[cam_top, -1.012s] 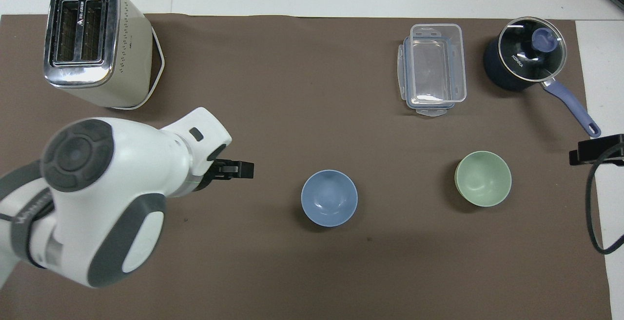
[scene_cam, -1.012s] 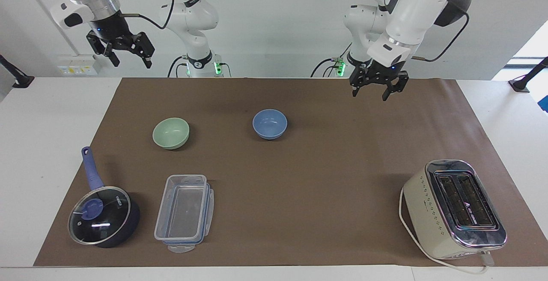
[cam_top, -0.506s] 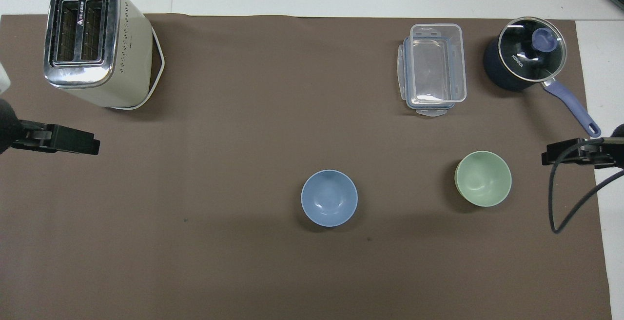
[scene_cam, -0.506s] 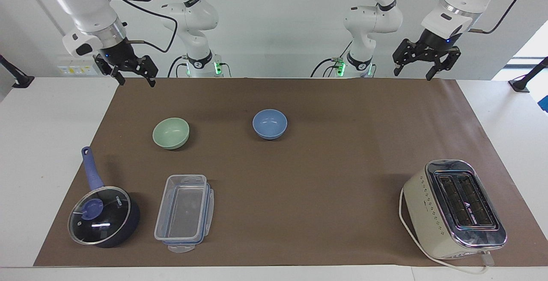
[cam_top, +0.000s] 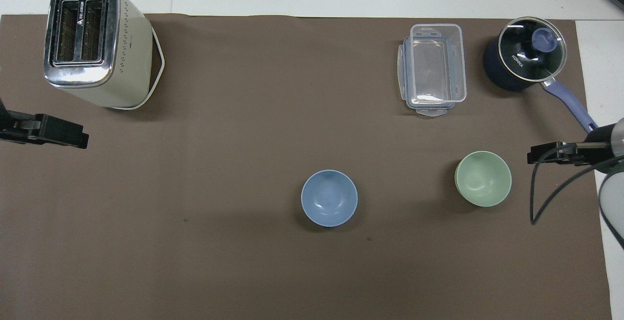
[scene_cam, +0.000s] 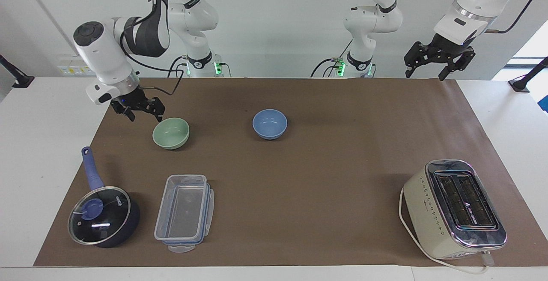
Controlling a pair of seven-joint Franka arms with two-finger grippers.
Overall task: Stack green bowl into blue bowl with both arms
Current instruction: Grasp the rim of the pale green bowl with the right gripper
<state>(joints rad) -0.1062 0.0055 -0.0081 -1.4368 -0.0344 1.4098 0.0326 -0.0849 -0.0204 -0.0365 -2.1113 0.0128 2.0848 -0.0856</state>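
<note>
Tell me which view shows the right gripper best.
The facing view. There the right gripper shows whole, fingers open, hanging low beside the green bowl and not touching it. The overhead view catches it only edge-on beside that bowl, so neither its height nor its opening can be read.

Matt green bowl (scene_cam: 171, 133); glossy chrome-topped toaster (scene_cam: 454, 209).

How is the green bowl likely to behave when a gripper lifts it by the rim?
The green bowl looks rigid, so it probably keeps its shape. Its matte, smooth wall may slip. Small and empty, it is likely light, and may tilt if gripped on one side.
</note>
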